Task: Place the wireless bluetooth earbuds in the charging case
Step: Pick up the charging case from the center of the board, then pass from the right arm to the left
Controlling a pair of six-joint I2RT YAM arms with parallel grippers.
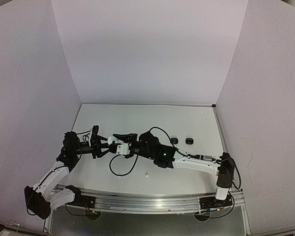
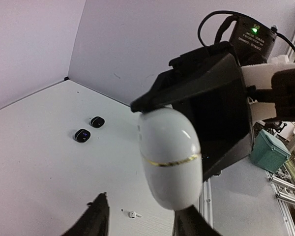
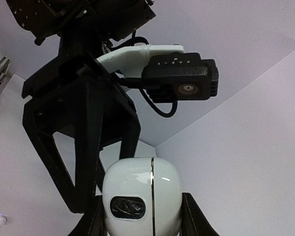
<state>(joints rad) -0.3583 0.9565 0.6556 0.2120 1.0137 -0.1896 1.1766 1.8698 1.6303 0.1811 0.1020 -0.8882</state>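
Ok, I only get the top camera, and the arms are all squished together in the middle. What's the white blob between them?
Observer: A white egg-shaped plastic charging case. The left wrist camera shows a thin gold seam running around it.
Operator: Who's holding it?
Observer: The right end effector. Its own wrist camera shows a finger pressed on each side of the case.
Operator: And the left one?
Observer: The left end effector is open around the case's tip, and one finger stands clear of it.
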